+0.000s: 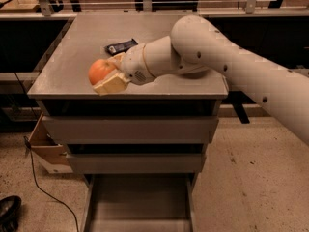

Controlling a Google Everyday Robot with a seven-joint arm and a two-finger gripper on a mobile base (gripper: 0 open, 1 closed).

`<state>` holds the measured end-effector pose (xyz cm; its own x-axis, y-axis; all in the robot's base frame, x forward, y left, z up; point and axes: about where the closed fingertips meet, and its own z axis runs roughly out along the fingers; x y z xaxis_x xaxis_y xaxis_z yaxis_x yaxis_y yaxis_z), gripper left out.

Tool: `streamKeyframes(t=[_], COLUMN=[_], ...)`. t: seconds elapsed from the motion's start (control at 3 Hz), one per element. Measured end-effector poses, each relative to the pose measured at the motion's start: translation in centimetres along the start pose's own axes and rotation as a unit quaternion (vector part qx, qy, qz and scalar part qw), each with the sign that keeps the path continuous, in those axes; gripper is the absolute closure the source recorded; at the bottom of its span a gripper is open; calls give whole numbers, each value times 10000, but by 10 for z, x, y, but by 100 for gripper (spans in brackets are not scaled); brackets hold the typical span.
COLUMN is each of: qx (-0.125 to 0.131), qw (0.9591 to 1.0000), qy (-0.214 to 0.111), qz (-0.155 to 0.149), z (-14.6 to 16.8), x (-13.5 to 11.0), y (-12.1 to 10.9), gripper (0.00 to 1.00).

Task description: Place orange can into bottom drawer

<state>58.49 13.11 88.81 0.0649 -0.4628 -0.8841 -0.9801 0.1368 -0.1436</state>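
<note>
The orange can (100,70) is a round orange ball held in my gripper (107,74), whose cream fingers (113,83) are shut around it. I hold it just above the front left part of the grey cabinet top (77,42). The bottom drawer (140,202) is pulled open below, a wide shallow grey tray with low side walls, and nothing shows in it. My white arm reaches in from the right across the cabinet top.
A dark flat snack bar (120,46) lies on the cabinet top behind the gripper. Two shut grey drawers (130,129) sit above the open one. A cardboard box (46,146) and a cable lie on the floor at left.
</note>
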Motion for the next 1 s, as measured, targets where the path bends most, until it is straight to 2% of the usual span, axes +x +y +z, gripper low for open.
streamKeyframes(t=[0.33, 0.67, 1.0], qx=[-150, -171, -359], qw=[9999, 9986, 9944], qy=[34, 492, 959], qz=[-23, 81, 248], z=[10, 2, -6], x=[1, 28, 70], y=[5, 29, 68], gripper=[100, 100, 100])
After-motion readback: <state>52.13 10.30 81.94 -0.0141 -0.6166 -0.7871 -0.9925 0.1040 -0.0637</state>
